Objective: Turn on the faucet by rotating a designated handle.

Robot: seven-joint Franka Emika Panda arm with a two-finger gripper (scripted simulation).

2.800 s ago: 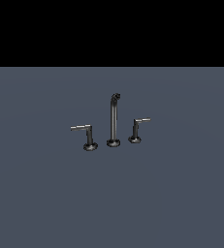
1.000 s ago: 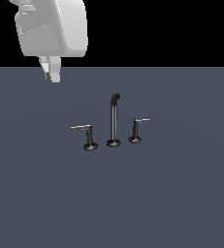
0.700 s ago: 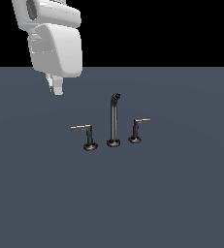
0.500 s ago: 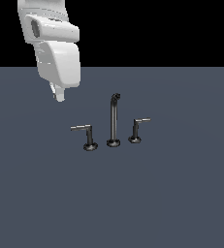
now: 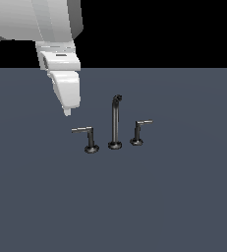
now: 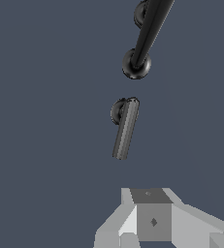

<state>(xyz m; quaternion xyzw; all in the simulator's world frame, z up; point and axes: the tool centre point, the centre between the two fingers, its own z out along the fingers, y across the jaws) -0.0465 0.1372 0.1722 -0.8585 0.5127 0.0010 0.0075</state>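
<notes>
Slate-grey floor point(image 5: 184, 197) fills most of what we see, and above it our white arm descends, its gripper point(image 5: 67, 112) hanging in the air, apart from everything; we cannot tell whether its fingers are parted or closed. Below stands the faucet point(image 5: 115, 120), the designated handle point(image 5: 85, 138) on the exterior view's left of the spout point(image 6: 145, 34), lever pointing away from it.

The white robot gripper point(image 5: 67, 112) has entered from above; it has descended toward the long grey-levered dark faucet handle point(image 5: 85, 137).
</notes>
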